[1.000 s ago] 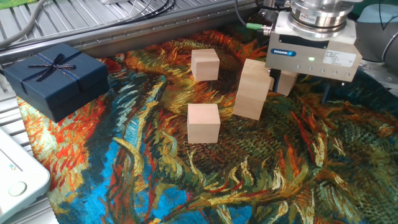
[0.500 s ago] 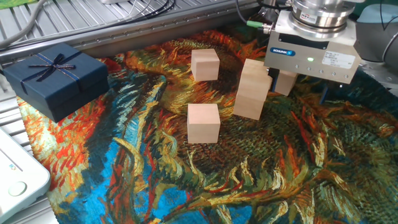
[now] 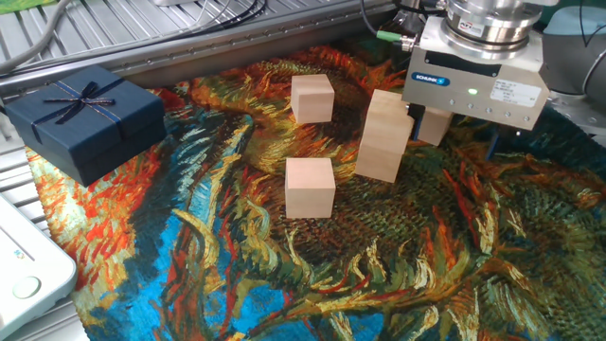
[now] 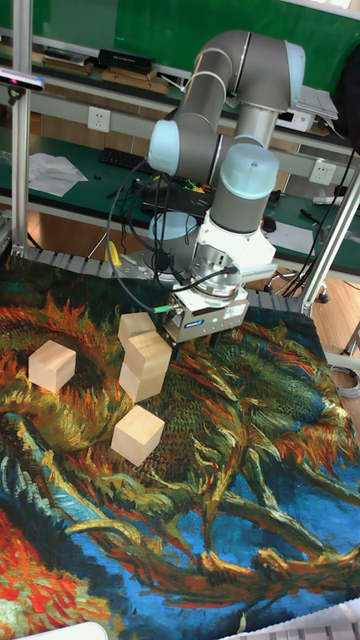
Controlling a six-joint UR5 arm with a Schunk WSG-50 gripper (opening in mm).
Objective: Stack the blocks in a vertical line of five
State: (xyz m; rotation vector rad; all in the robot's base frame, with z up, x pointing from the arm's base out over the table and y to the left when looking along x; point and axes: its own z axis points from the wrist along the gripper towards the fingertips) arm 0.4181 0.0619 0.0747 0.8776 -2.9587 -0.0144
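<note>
Two stacked blocks (image 3: 383,137) lean just beside the jaws.

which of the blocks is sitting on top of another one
The top block of the two-high stack, just left of the gripper. It rests, slightly twisted, on the block beneath. The loose blocks at the back and front lie singly on the cloth.

The end effector (image 3: 461,133) body is covering most of one block (image 3: 435,125), so its grip is not readable. In the tall fixed view that block is lying partly hidden. At 9 o'clock, a white device (image 3: 24,260) is running off the edge.
</note>
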